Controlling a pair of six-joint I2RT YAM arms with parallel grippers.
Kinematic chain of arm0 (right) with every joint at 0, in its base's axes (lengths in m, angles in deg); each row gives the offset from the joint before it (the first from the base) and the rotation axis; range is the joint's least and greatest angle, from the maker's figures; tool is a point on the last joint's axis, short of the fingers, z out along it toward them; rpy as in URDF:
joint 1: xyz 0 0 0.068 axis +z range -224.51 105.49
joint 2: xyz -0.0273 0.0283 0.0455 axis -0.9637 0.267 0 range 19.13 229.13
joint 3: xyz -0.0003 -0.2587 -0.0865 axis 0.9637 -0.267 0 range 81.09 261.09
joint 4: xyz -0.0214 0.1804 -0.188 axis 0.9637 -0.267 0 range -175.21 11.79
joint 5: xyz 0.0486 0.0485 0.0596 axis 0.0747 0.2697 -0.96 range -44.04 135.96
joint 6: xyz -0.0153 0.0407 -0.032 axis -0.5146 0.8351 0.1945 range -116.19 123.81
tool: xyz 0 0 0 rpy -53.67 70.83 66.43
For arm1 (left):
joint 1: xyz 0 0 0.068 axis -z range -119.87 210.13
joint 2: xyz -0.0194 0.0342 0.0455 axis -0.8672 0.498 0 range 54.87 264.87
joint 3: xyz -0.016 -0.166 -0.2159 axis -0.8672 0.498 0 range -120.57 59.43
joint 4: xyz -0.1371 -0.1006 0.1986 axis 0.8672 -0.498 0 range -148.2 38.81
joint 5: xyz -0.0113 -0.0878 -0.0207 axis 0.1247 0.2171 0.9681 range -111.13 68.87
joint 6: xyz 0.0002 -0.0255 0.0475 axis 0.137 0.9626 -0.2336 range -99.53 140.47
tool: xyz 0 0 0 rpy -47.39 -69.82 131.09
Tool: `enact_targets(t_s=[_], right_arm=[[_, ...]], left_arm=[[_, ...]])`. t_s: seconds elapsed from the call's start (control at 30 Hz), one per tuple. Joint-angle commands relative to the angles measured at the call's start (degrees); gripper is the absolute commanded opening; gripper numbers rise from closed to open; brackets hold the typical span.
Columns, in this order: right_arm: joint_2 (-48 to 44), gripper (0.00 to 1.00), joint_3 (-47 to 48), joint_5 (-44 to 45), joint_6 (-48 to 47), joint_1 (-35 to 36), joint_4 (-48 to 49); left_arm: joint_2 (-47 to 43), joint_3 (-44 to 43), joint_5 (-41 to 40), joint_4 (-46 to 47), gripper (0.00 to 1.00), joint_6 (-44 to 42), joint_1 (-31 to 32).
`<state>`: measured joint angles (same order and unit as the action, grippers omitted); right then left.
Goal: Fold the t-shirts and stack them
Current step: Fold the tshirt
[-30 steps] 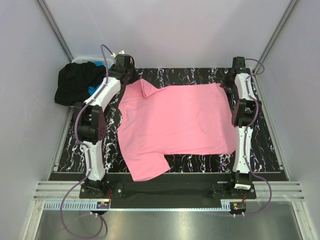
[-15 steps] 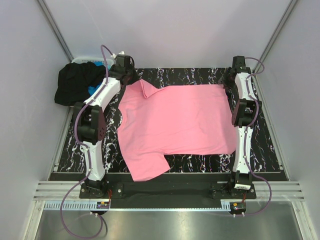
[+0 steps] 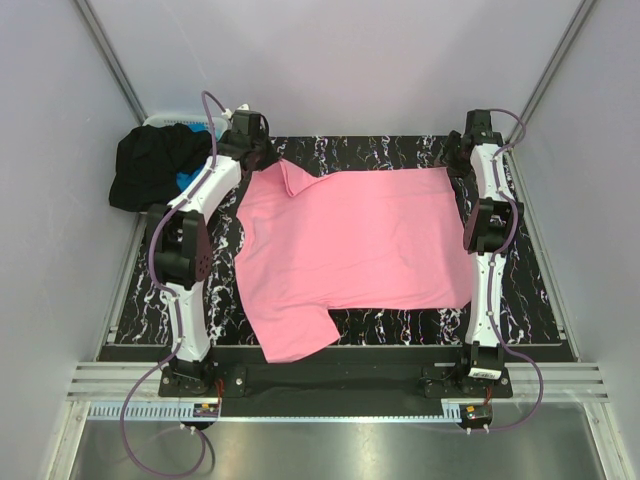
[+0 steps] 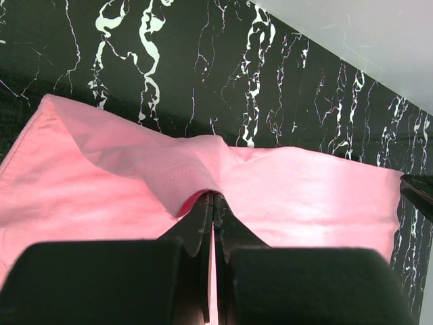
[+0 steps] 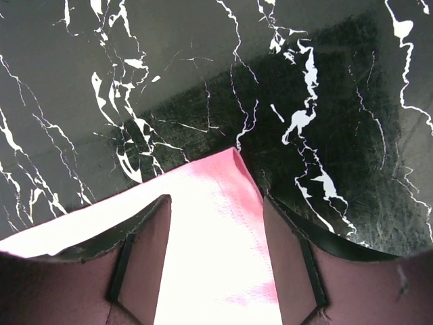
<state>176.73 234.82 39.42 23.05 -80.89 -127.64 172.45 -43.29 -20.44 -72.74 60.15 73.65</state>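
A bright pink t-shirt [image 3: 355,250] lies spread across the black marbled table [image 3: 390,150]. At its far left corner my left gripper [image 3: 268,158] is shut on a raised fold of the pink cloth [image 4: 183,179], the fingertips [image 4: 203,206] pressed together. At the far right corner my right gripper [image 3: 456,160] stands open, its fingers [image 5: 152,237] on either side of the shirt's hemmed corner [image 5: 210,257], which lies flat on the table. A black t-shirt [image 3: 150,165] is heaped at the far left with a bit of bright blue t-shirt [image 3: 185,178] showing beside it.
A white slotted basket [image 3: 190,122] sits under the black heap, off the table's far left corner. Grey walls close in on the left, right and back. The shirt's near sleeve [image 3: 295,340] reaches the table's front edge between the arm bases.
My right gripper has opened and let go of the pink shirt's far right corner, which now rests on the table. The left gripper has kept its hold and not moved.
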Motion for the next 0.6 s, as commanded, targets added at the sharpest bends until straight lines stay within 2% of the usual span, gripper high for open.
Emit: enact_targets(t_s=[0.0, 0.4, 0.5, 0.57], right_arm=[[1.1, 0.64, 2.9, 1.5, -2.1, -0.1, 0.0], [5.1, 0.67, 5.2, -2.9, 4.4, -0.7, -3.8], [5.2, 0.62, 5.0, -2.7, 4.7, -0.7, -6.0], [5.3, 0.52, 4.9, -2.3, 4.6, -0.7, -7.7]], left_arm=[[-3.4, -0.5, 0.5, 1.1, 0.0, 0.7, 0.2], [-4.6, 1.6, 2.6, 1.1, 0.0, 2.4, 0.5], [-5.4, 2.8, 2.9, 1.1, 0.0, 2.8, 0.9], [-5.7, 3.4, 2.8, 1.1, 0.0, 2.9, 1.2]])
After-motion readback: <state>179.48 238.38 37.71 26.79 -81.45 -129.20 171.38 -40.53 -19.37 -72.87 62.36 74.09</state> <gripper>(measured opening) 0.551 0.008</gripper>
